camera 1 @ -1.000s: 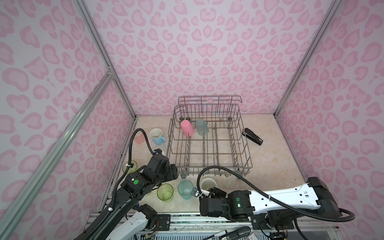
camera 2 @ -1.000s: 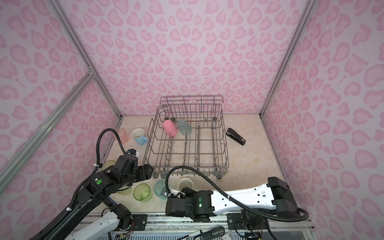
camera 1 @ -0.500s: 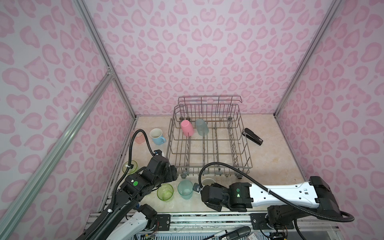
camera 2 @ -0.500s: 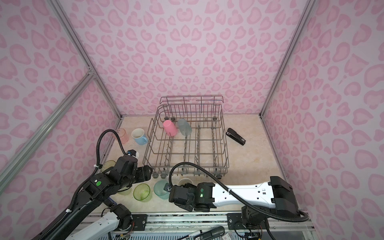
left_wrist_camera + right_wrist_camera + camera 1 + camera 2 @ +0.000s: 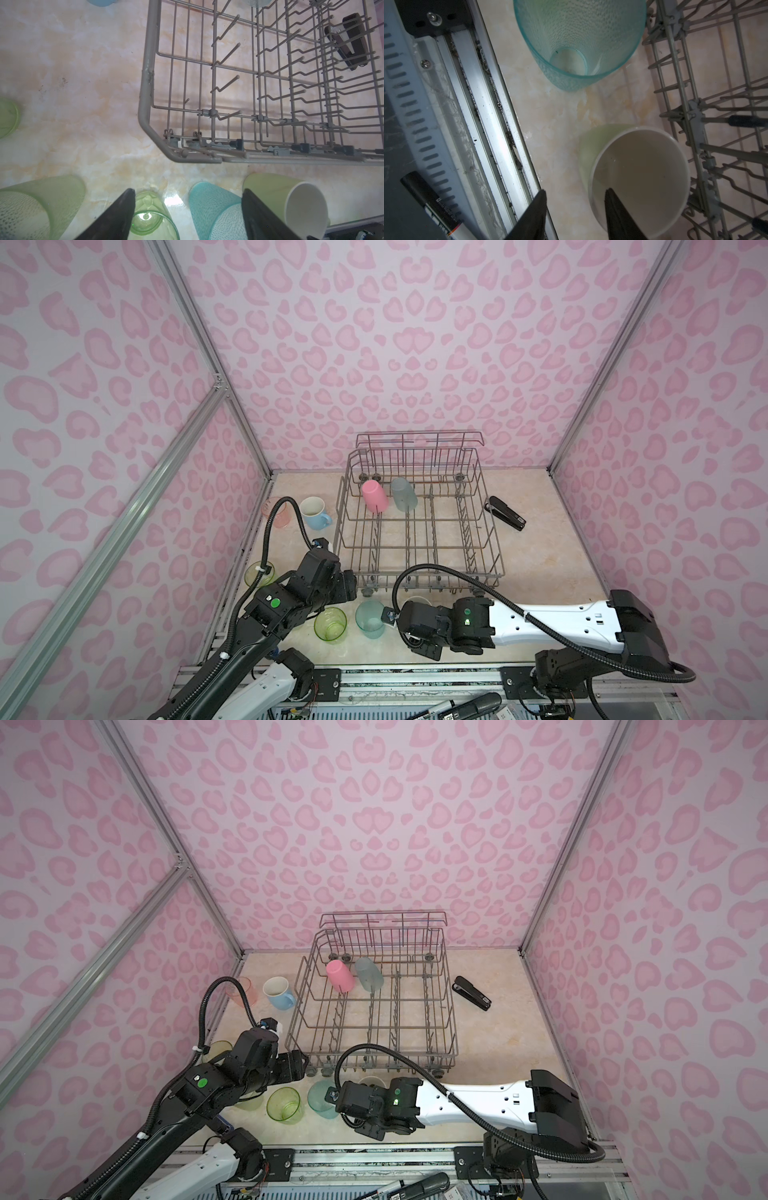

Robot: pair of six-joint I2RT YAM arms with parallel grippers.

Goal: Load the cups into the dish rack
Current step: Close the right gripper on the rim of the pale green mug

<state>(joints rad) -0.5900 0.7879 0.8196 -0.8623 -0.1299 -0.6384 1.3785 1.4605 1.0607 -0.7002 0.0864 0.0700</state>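
Scene: Two robot arms work at a marble table; a grey wire dish rack (image 5: 493, 531) sits mid-table.
Already loaded: A pink cup (image 5: 374, 496) and a grey-blue cup (image 5: 404, 493) stand upside down in the rack's far left corner.
Waiting on the table: A teal tumbler (image 5: 370, 618), a green tumbler (image 5: 330, 624) and a light-green mug (image 5: 633, 166) stand just in front of the rack. A light-blue mug (image 5: 313, 512) and a salmon tumbler (image 5: 276, 512) stand to its left.
Just changed: The right arm has slid forward over the light-green mug, which was in plain sight a second ago and is now almost hidden in both top views.
Right gripper (image 5: 575, 190): Parted, one finger inside the mug and one outside. The outer finger seems to stand clear of the wall, though the view is dim.
Left gripper (image 5: 188, 190): Wide apart and empty above the green and teal tumblers, in the same place as before.
Meaning: The mug is likely the third cup to load. The grip is lined up but not yet closed.
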